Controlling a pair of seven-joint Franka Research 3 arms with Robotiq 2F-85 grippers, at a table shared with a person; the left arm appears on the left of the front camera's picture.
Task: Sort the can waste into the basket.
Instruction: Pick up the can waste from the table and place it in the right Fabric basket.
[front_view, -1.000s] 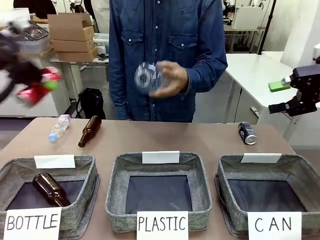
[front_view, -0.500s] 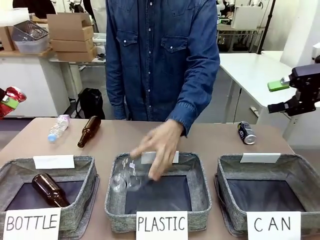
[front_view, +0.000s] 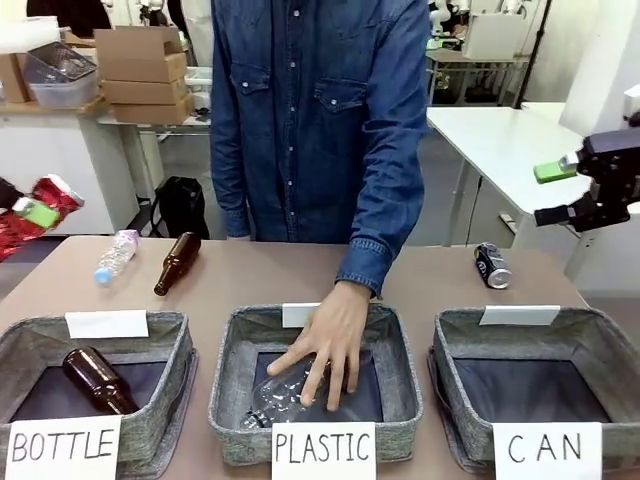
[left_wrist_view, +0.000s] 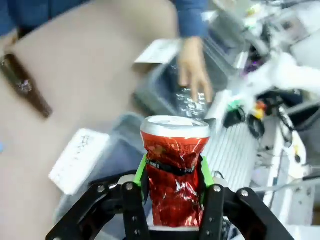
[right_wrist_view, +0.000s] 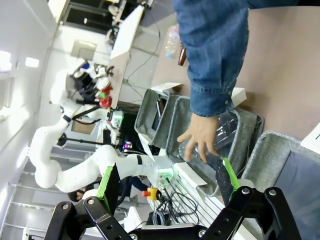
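My left gripper is clamped on the red can. Its green pads press into the crumpled middle, and the silver end pokes out past the fingertips. In the front view the can hangs tilted in the air at the far left edge, above table height and above the left part of the BOTTLE basket.

My right gripper is held up at the right edge, above and to the right of the black can. In the right wrist view its fingers stand wide apart with nothing between them.

The black can lies on its side on the table, at the far right. It is just beyond the CAN basket, which sits at the near right.

The person's hand reaches down into the middle PLASTIC basket, fingers resting on a clear plastic bottle that lies inside.

At the far left of the table a brown glass bottle and a small plastic bottle lie side by side, near each other but apart. A second brown bottle lies in the BOTTLE basket.
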